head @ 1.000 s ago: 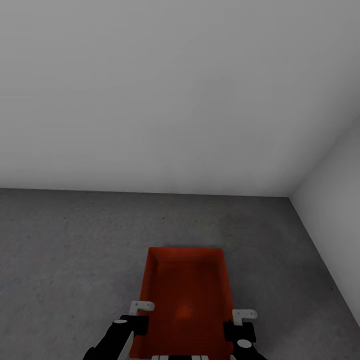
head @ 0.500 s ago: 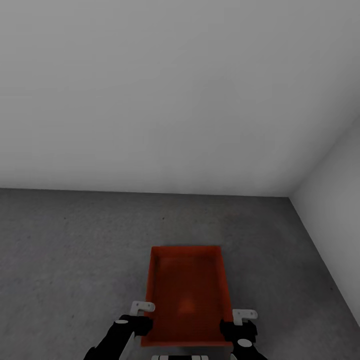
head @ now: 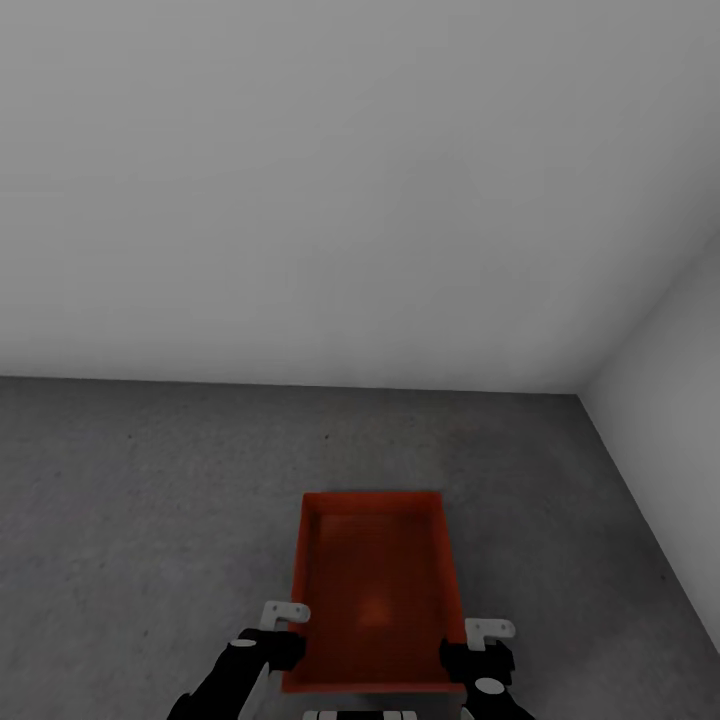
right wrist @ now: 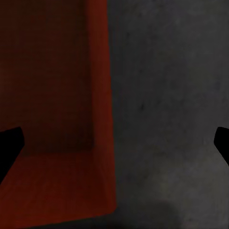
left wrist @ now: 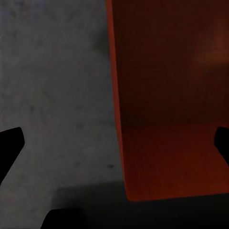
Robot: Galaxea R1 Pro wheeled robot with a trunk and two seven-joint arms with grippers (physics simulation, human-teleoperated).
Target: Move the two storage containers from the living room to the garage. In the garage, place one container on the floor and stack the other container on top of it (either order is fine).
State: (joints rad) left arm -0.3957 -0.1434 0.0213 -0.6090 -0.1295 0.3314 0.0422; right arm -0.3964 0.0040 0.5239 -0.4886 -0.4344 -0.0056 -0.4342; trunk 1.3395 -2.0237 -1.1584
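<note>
resting now on the dark grey mottled concrete floor point(head: 130, 520) near the garage corner, orange-red rectangular lidless plastic bin point(head: 375, 590), lowered since a second ago; left claw point(head: 272, 648) and right claw point(head: 470, 660) spread wide astride its side walls, gripping nothing: first container placed.

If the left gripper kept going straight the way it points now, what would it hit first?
Probably the storage container's side wall: in the left wrist view, the left gripper straddles that wall, one fingertip over the concrete floor, the other inside the bin. Depth is unclear.
</note>
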